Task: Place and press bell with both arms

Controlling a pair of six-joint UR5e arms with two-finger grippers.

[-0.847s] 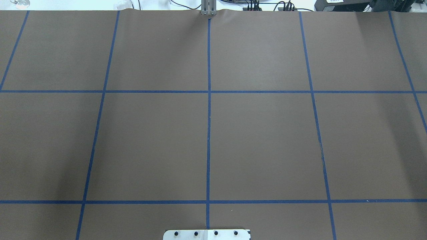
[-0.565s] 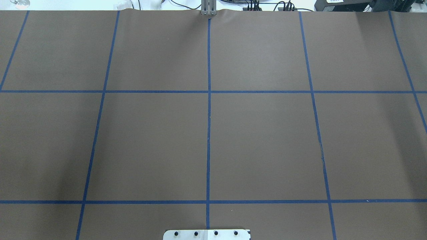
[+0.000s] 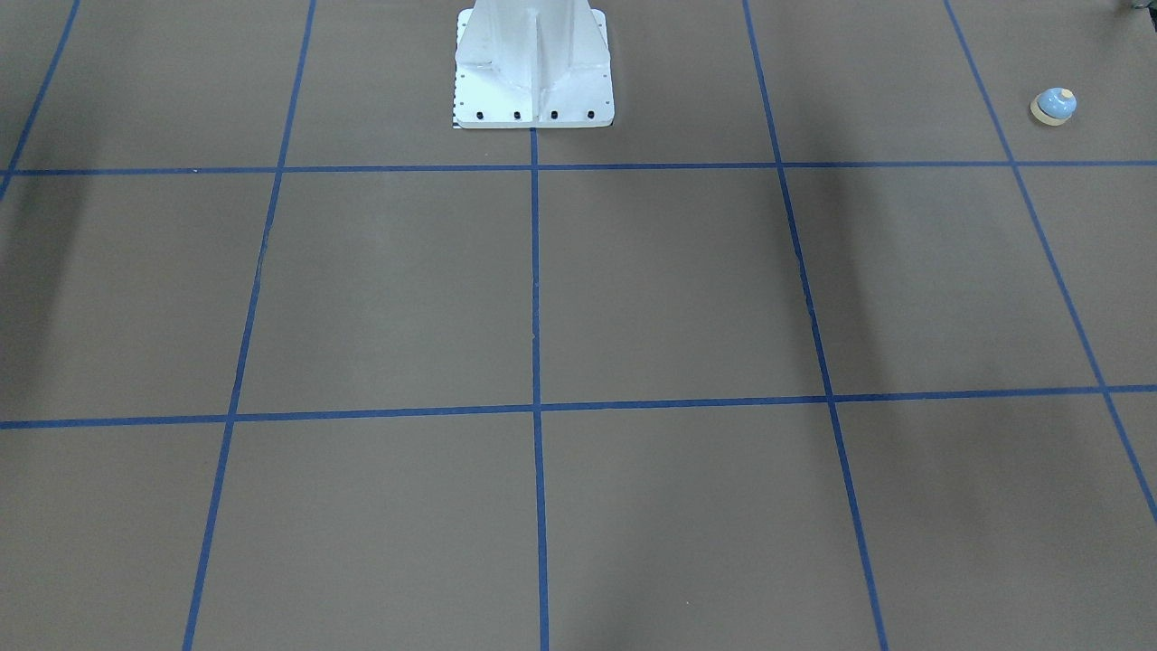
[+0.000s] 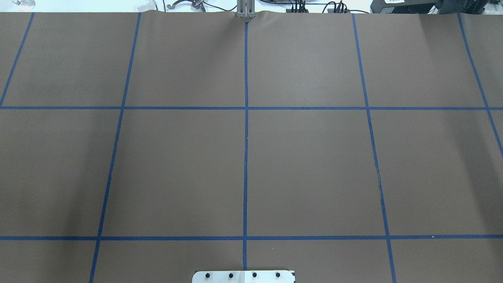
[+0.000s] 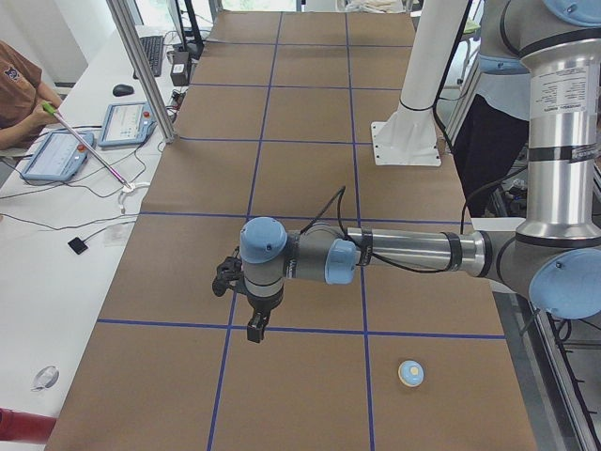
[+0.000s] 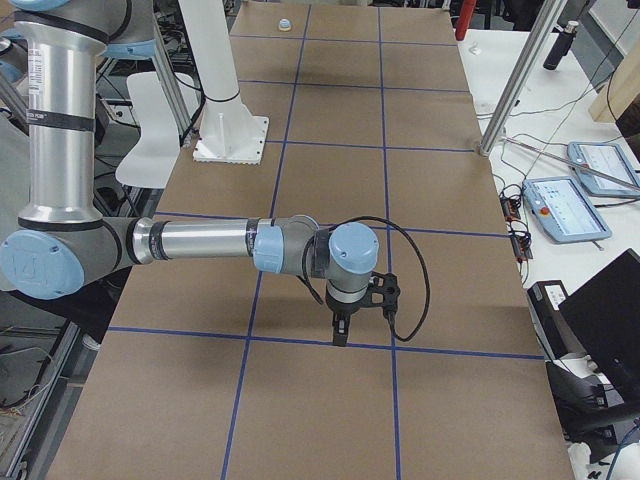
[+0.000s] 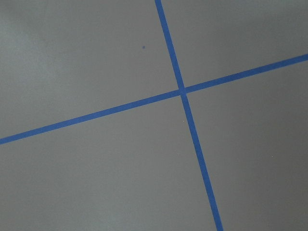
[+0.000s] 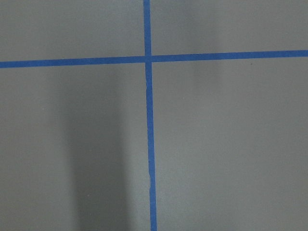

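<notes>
The small light-blue bell (image 3: 1054,106) with a cream button and base ring stands on the brown table near its left end. It also shows in the left view (image 5: 410,374) and far off in the right view (image 6: 284,23). My left gripper (image 5: 255,329) points down above a tape line, apart from the bell. My right gripper (image 6: 340,335) points down above a tape line at the table's other end, far from the bell. Both grippers show only in the side views, and both are open.
The white bolted pedestal (image 3: 533,68) stands at the table's robot side. Blue tape lines (image 4: 246,157) divide the brown table into squares. An operator (image 5: 19,85) holds a pink grabber stick (image 5: 89,150) over the white side bench with tablets (image 5: 127,122).
A dark tool tip has come into view beyond the table's far edge in the overhead view. Nothing on the table has moved.
</notes>
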